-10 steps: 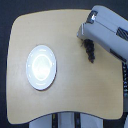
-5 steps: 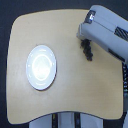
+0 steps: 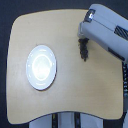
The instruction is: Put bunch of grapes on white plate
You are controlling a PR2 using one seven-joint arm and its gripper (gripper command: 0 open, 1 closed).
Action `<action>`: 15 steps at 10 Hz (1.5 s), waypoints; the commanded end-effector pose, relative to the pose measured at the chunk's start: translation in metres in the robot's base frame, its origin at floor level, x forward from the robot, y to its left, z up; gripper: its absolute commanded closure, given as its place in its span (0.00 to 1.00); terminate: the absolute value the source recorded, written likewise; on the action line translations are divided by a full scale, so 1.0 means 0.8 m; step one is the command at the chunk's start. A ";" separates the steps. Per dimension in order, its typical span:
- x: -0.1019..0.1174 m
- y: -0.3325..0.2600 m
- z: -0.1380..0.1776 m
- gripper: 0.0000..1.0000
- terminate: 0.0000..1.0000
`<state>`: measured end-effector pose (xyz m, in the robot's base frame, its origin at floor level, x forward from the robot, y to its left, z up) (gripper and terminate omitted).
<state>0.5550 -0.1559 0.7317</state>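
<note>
Directly below the fingers (image 3: 83, 43), bunch of grapes (image 3: 84, 51)

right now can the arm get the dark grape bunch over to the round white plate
Probably yes. The dark purple bunch of grapes hangs at the end effector, and the tan tabletop between it and the round glossy white plate looks bare. Whether the grip is firm cannot be told.

White plates: one (image 3: 41, 67), at about 9 o'clock on the table.
Bunches of grapes: one (image 3: 84, 50), at about 2 o'clock.
Wooden tables: one (image 3: 75, 95).
Robot arms: one (image 3: 107, 31), entering from 2 o'clock.
</note>
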 end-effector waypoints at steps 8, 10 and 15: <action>-0.004 0.044 0.167 1.00 0.00; -0.016 0.066 0.210 1.00 0.00; -0.080 0.168 0.216 1.00 0.00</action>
<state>0.5324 -0.0938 0.8936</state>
